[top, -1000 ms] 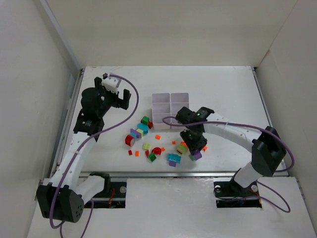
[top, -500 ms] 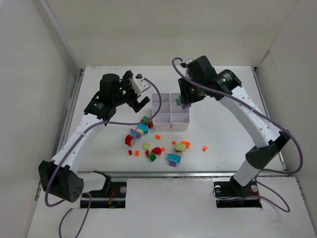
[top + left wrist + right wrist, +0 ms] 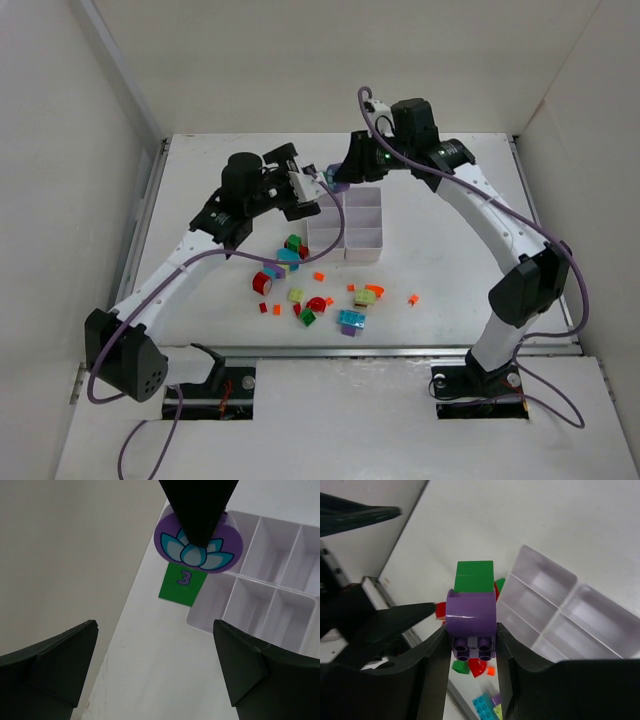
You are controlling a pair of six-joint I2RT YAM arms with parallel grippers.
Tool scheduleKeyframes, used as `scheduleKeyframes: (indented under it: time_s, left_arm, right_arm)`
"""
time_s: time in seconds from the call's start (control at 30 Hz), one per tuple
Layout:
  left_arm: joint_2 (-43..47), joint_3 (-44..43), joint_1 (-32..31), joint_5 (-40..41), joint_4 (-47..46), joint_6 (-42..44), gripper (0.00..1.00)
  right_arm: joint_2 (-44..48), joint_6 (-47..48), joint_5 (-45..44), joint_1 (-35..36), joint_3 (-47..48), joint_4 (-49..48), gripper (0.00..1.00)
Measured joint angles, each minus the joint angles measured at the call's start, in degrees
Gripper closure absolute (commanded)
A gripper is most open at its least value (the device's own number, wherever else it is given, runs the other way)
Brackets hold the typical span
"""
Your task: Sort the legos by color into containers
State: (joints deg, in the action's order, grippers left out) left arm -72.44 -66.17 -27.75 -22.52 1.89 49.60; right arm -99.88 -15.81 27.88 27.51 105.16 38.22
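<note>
White walls (image 3: 60,150) box in a white table (image 3: 450,200), and I am looking down on it from behind both arm bases. The white divided tray (image 3: 345,232) sits around the middle of the table, a little toward the far edge. The loose legos (image 3: 351,319) are scattered between the tray and the near edge. Among them a red round brick (image 3: 262,283) lies to the left, and a single orange bit (image 3: 413,298) lies apart on the right. My right gripper (image 3: 340,178) is raised above the table near the tray's far left corner, and its fingers are clamped on a purple piece (image 3: 471,625). In the right wrist view the two fingers press its sides, with the studded underside facing the camera. A green tile (image 3: 475,575) touches the far end of the purple piece, though I cannot tell whether the two are joined. From the left wrist camera the purple piece shows a round face printed with a lotus flower. The green tile hangs just below that face and carries the number 3. My left gripper (image 3: 308,188) points straight at this piece from the left. Its fingers (image 3: 50,665) are spread wide apart and hold nothing. The piece sits ahead of that gap and touches neither finger.
</note>
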Motion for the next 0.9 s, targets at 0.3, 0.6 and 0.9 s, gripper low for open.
scheduleKeyframes:
  time_s: [0.3,0.6,0.9]
  left_arm:
    - [-6.5,2.3,0.7,1.3,-6.4,6.2,0.14]
    - [-6.5,2.3,2.1,-2.6,-7.4,6.3,0.71]
    - [-6.6,2.3,2.4,-1.9,-5.0,3.8,1.0]
  right_arm:
    - [0.3,-5.0,4.0,2.5,-4.8,-7.4,1.0]
    - [-0.7,-1.6,5.8,2.6,-0.2,-6.9,1.0]
    - [-2.9,-1.4,8.4,1.4,0.4,-6.8,1.0]
